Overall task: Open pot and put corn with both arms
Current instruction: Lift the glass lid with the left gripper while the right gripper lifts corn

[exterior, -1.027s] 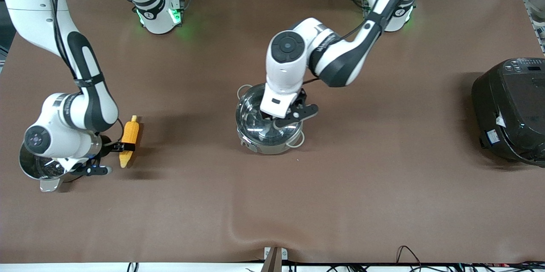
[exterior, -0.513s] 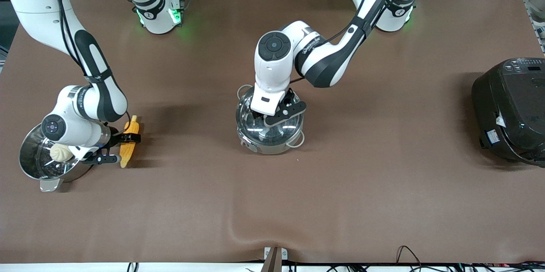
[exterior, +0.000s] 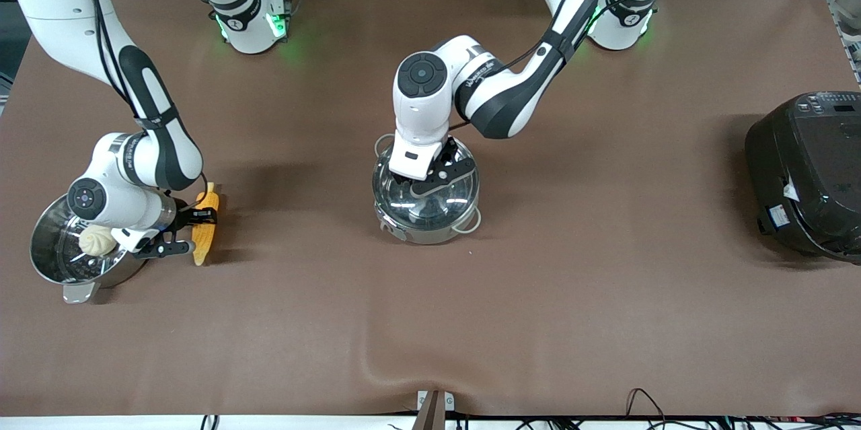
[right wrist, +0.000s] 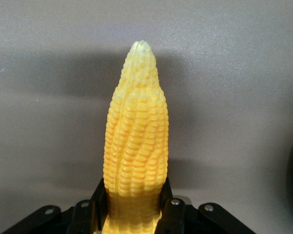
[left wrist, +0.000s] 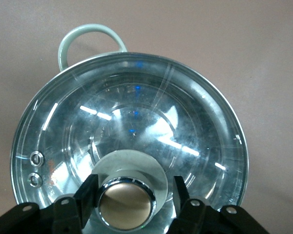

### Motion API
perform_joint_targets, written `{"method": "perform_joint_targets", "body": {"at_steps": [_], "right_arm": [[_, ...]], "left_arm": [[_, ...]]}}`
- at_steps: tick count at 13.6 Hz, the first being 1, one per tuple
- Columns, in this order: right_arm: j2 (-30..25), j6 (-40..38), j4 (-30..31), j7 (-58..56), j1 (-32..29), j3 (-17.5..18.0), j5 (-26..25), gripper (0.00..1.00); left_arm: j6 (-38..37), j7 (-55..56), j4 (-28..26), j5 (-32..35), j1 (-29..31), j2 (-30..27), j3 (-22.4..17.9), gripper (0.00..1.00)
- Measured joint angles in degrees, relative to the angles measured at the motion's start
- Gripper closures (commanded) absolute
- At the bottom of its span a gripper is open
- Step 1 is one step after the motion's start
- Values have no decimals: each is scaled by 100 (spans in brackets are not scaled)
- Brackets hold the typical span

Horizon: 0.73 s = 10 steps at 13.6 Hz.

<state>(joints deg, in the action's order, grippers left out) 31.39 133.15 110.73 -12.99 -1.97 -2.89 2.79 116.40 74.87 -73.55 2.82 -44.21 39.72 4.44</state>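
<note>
The steel pot stands mid-table with its glass lid on. In the left wrist view the lid fills the frame and its tan knob sits between my fingers. My left gripper is low over the lid and open, one finger on each side of the knob, with a gap on one side. The yellow corn lies on the table near the right arm's end. My right gripper is shut on its thick end, with the fingers pressed against its sides.
A steel steamer pot holding a white bun stands right beside the corn, partly under my right wrist. A big black rice cooker stands at the left arm's end of the table. The pot's grey loop handle sticks out from the rim.
My left gripper has moved across the lid toward the right arm's end and now straddles the knob. My right wrist has shifted, which uncovers the bun, and the corn has turned slightly.
</note>
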Motion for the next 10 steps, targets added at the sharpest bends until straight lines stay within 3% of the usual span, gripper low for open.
{"method": "perform_joint_targets", "body": {"at_steps": [1,4,5,6,10], "right_arm": [[0,0,0,-3,0,0,0,100],[-24,0,-52,-3,2,5,0,100],[-51,-52,-125,-3,4,6,0,100],[-87,-206,-251,-3,8,8,0,100],[-174,-896,-955,-20,142,43,0,100]], "left_arm": [[-21,0,-7,0,-5,15,-2,55],[-59,0,-3,1,-6,24,-9,57],[-59,0,-3,1,-6,24,-9,75],[-59,0,-4,1,-5,24,-9,100],[-60,5,6,1,1,15,-13,100]]}}
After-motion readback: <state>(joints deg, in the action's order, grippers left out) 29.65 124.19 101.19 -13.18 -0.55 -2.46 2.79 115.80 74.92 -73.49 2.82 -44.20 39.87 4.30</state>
